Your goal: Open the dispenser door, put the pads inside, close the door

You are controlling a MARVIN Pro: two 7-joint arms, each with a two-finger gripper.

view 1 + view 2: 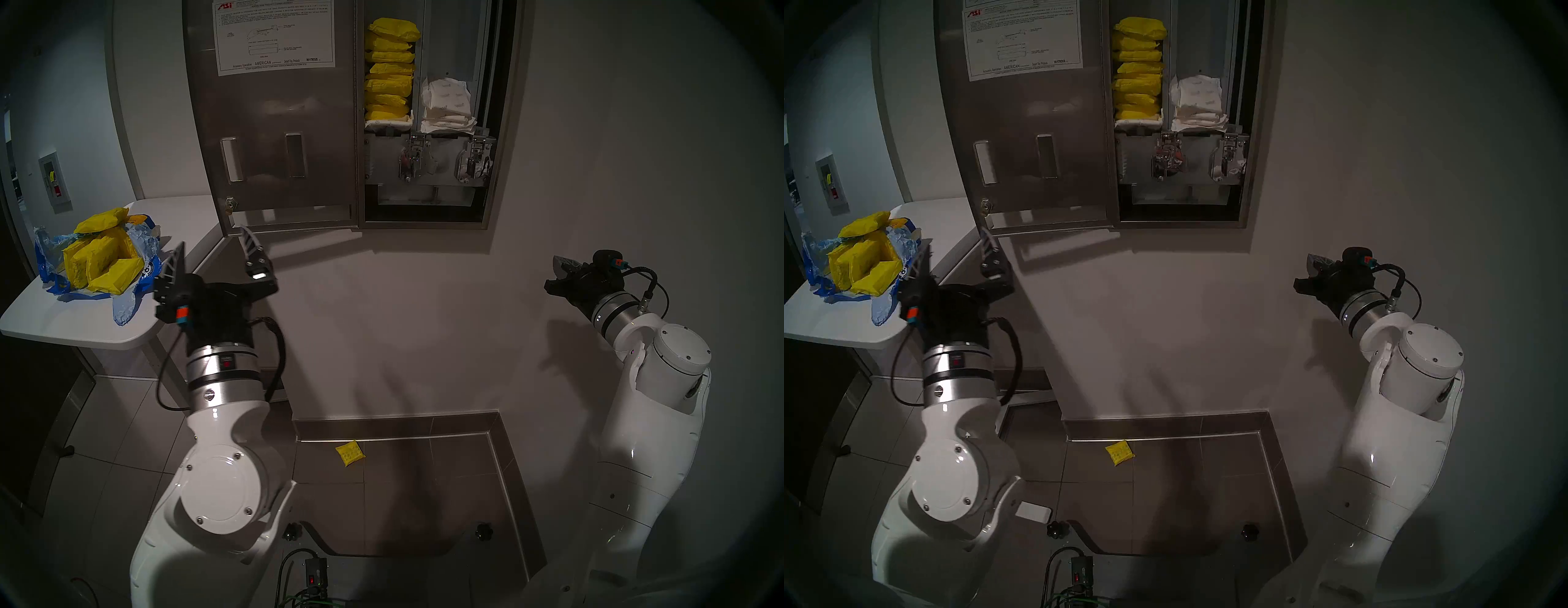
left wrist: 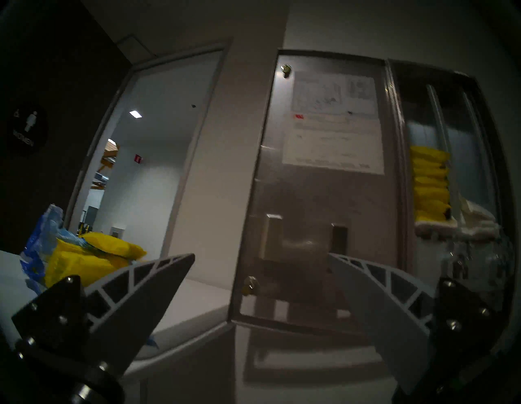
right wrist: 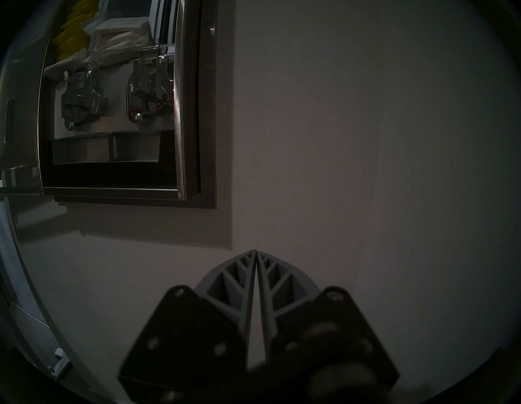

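While the dispenser door (image 1: 280,127) stands swung wide to the left in the head's left eye, its white instruction sheet (image 1: 273,36) faces the room and the dispenser (image 1: 428,114) shows its two chutes: the left one holds a stack of yellow pads (image 1: 389,70), the right one a lower heap of white-wrapped packets (image 1: 447,108), with two lever mechanisms (image 1: 445,163) beneath. More yellow pads lie in a torn blue-and-clear bag (image 1: 140,271) on the white counter (image 1: 72,331) at left, and one yellow packet (image 1: 350,453) lies on the tiled floor by the wall. The left gripper (image 1: 214,250) hovers just below the door's lower corner, its fingers spread and empty; the right gripper (image 1: 562,271) hangs well apart near the bare wall at right. The head's right eye gives the same layout, the door (image 1: 1030,127) open and the left gripper (image 1: 958,250) between counter and door. From the left wrist, the spread fingers (image 2: 158,282) frame the door's back (image 2: 324,197), with the bagged pads (image 2: 93,259) at left and the stacked pads (image 2: 430,186) in the chute at right. From the right wrist, the gripper (image 3: 256,251) has its fingertips pressed together, holding nothing, facing plain wall with the open dispenser (image 3: 112,112) up to the left.
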